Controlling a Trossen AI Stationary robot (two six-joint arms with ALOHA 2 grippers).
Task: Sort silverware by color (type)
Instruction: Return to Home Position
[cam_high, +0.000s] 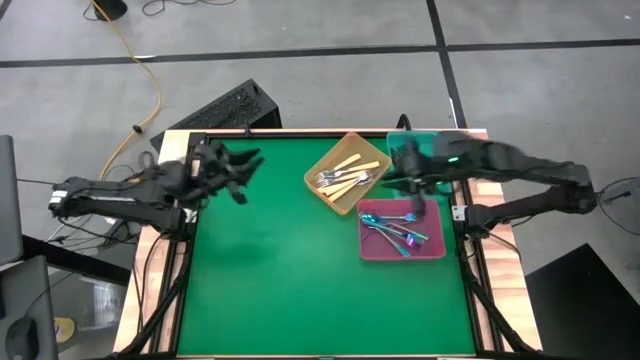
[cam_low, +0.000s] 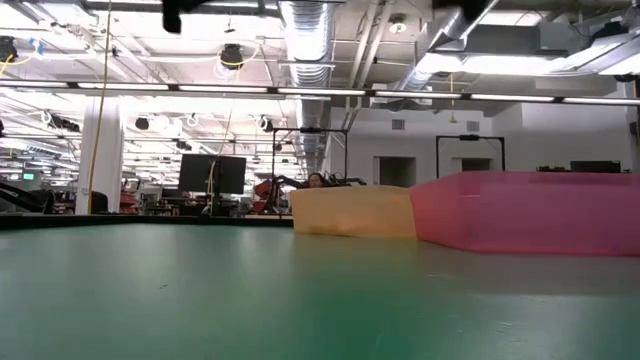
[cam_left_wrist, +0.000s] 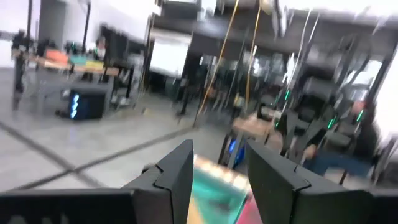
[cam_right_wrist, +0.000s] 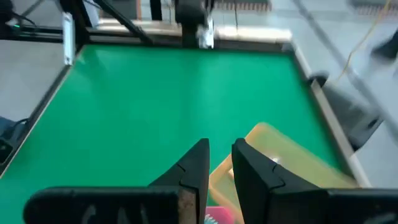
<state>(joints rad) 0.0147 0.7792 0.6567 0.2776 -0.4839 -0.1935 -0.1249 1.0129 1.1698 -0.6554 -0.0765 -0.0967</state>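
Looking down at your forks in trays.
High view: cream forks (cam_high: 345, 178) sit in the orange tray (cam_high: 360, 150), blue forks (cam_high: 395, 232) in the pink tray (cam_high: 432, 250), your right claw (cam_high: 415, 203) above its edge, left claw (cam_high: 243, 165) well apart. Wrist views: left claw wide, right claw narrow, both empty.

The high view looks straight down on the whole table (cam_high: 300, 280); the low view sits at its surface, near the orange tray (cam_low: 350, 212) and pink tray (cam_low: 530, 212) both show. Past the left gripper (cam_left_wrist: 219, 152), its wrist view faces the room; past the right gripper (cam_right_wrist: 219, 149), the table and orange tray.
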